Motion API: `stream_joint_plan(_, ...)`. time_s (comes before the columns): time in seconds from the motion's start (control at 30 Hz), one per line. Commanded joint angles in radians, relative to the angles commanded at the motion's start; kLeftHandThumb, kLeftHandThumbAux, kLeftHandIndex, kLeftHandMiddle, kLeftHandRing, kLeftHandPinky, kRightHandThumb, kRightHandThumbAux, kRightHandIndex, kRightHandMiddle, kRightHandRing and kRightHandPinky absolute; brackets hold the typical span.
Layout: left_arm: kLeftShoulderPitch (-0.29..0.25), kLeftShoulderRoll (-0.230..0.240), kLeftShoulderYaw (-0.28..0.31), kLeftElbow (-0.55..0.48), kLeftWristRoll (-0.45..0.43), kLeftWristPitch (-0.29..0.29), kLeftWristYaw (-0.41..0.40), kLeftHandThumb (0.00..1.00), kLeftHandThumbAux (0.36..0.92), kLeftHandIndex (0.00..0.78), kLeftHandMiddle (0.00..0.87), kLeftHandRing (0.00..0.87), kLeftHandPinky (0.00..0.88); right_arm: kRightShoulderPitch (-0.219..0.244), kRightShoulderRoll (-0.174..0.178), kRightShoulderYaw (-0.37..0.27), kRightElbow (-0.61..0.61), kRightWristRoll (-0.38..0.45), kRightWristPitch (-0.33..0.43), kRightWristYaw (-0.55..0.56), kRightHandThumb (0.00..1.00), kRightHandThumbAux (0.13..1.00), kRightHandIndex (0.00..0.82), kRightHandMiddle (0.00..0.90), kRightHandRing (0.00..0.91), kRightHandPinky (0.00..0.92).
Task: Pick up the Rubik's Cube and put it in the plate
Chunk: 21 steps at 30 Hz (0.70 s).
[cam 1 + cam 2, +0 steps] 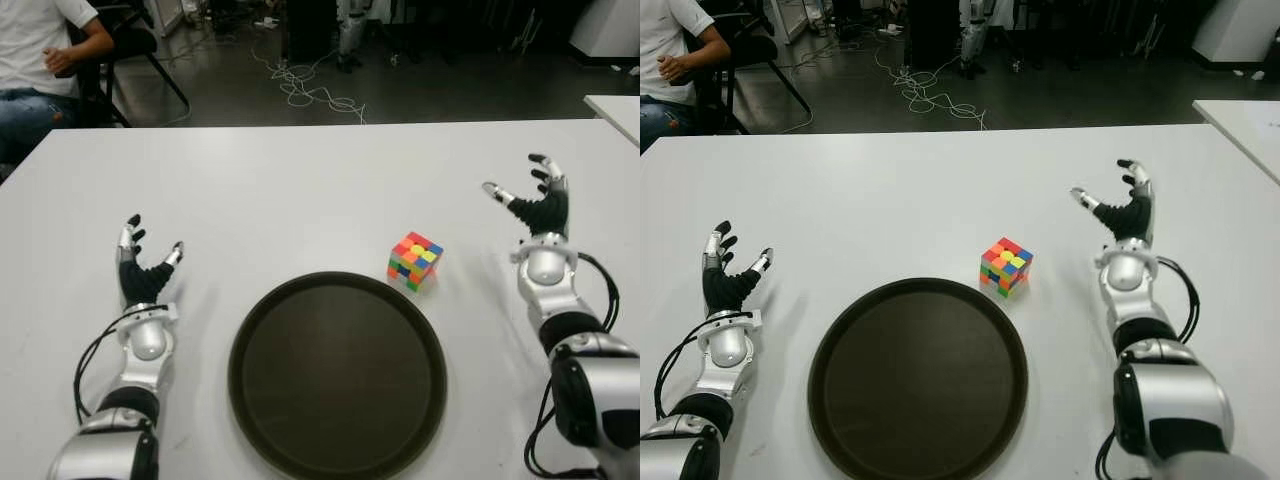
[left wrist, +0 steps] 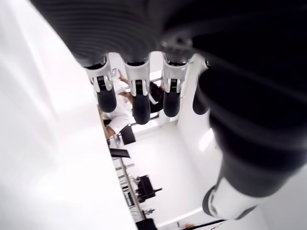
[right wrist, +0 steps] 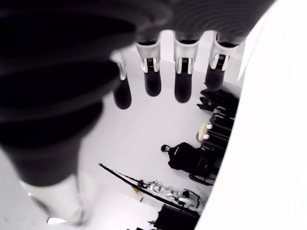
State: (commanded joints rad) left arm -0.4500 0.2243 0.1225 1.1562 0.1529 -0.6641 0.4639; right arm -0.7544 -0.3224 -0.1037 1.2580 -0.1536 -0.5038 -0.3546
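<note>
A multicoloured Rubik's Cube sits on the white table, just past the far right rim of a round dark plate. The plate holds nothing. My right hand shows to the right of the cube, well apart from it, fingers spread and holding nothing. My left hand shows to the left of the plate, fingers also spread and holding nothing. In both wrist views the fingers stretch out straight with nothing between them.
A person in a white shirt sits on a chair beyond the table's far left corner. Cables lie on the dark floor behind the table. Another white table's corner shows at the far right.
</note>
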Motion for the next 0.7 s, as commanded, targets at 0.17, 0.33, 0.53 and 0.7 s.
stream_joint_plan(0.17,-0.006,-0.002,0.006,-0.002,-0.009,0.022,-0.003,0.000,0.813,0.085,0.122,0.125,0.129,-0.010,-0.012,0.020,-0.005,-0.013,0.020,0.033,0.295,0.811,0.324,0.251,0.226,0.179)
stream_joint_plan(0.33,-0.010,-0.002,0.001,-0.001,-0.001,0.046,0.010,0.000,0.806,0.082,0.119,0.124,0.116,-0.012,-0.027,0.075,-0.054,-0.051,0.040,0.101,0.286,0.807,0.300,0.261,0.227,0.152)
stream_joint_plan(0.53,-0.012,0.002,-0.018,0.000,0.029,0.067,0.053,0.000,0.789,0.086,0.121,0.122,0.114,0.003,-0.057,0.114,-0.133,-0.063,0.059,0.223,0.246,0.808,0.259,0.242,0.208,0.173)
stream_joint_plan(0.7,-0.013,0.000,-0.026,0.001,0.040,0.073,0.076,0.000,0.779,0.086,0.123,0.128,0.125,0.023,-0.073,0.128,-0.204,-0.065,0.071,0.284,0.289,0.832,0.258,0.232,0.198,0.185)
